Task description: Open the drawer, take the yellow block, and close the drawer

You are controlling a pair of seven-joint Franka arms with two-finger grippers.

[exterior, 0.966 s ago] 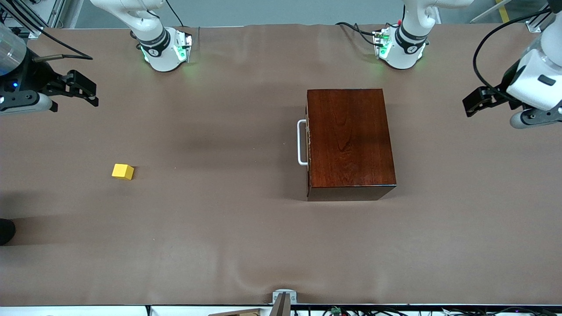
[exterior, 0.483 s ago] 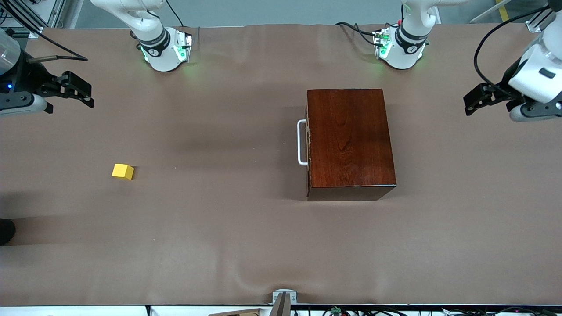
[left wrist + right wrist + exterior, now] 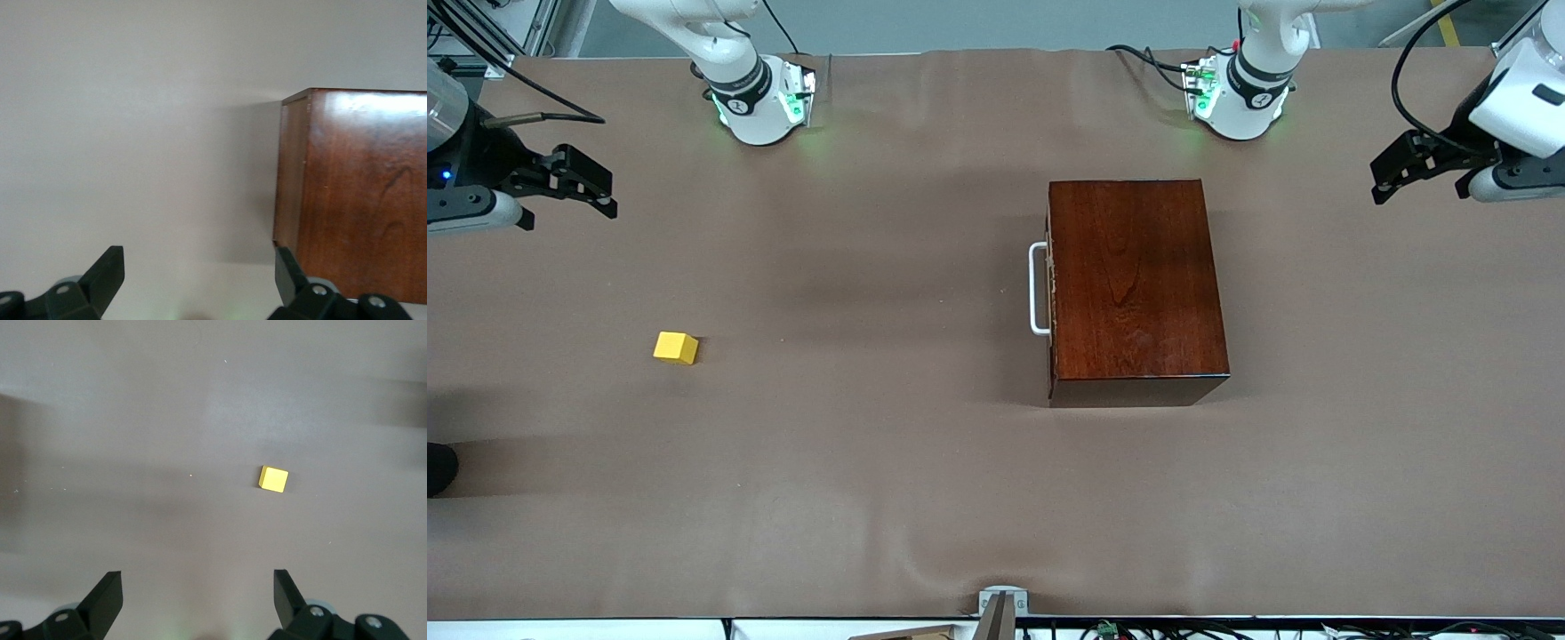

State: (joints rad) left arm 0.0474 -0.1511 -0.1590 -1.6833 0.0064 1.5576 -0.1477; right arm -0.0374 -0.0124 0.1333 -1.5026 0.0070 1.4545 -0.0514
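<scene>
Left end effector [image 3: 1392,173] has drifted up toward its base, fingers apart; right end effector [image 3: 591,187] idle, fingers apart. Drawer [image 3: 1052,289] shut, yellow block [image 3: 675,347] out on worktop [image 3: 871,462]; nothing started.

A high front camera overlooks the whole table [image 3: 925,462]; both wrist cameras look down at it.

The whole tabletop is plain brown and smooth, while a small metal bracket [image 3: 1002,603] sits at its edge nearest the front camera, with cables [image 3: 1138,629] alongside.
</scene>
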